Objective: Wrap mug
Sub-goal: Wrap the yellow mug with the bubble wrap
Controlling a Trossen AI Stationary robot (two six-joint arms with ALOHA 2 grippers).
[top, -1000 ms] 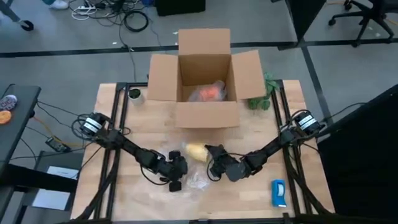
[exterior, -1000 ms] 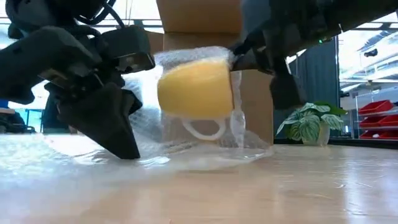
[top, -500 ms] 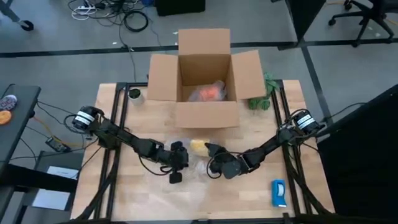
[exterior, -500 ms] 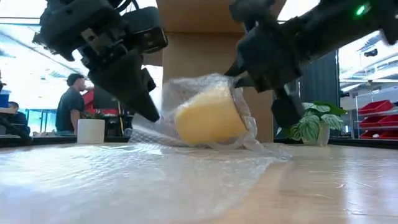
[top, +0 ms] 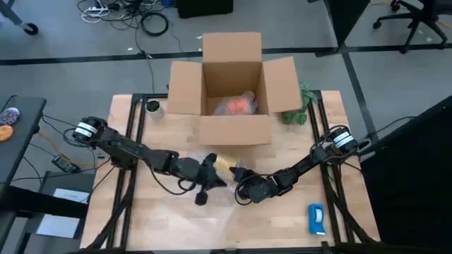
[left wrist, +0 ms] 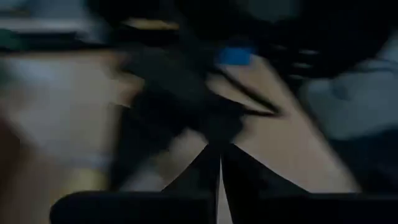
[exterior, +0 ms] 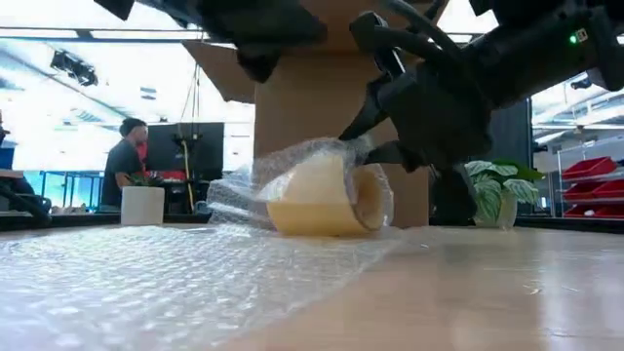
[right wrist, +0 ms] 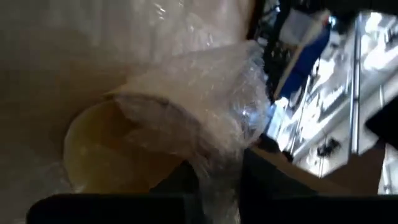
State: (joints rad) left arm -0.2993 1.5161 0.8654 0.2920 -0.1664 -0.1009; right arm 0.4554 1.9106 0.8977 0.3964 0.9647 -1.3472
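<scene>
The pale yellow rounded mug (exterior: 317, 195) lies on its side just before the open cardboard box (top: 233, 130), mouth toward the nearer right gripper (top: 236, 171), which pinches the clear bubble wrap (exterior: 146, 283) over it; the left gripper (top: 212, 176), closed, hangs opposite.

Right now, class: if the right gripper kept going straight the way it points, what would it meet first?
Probably the yellow mug in its bubble wrap: the right gripper points at it, fingers seemingly pinching the wrap.
</scene>
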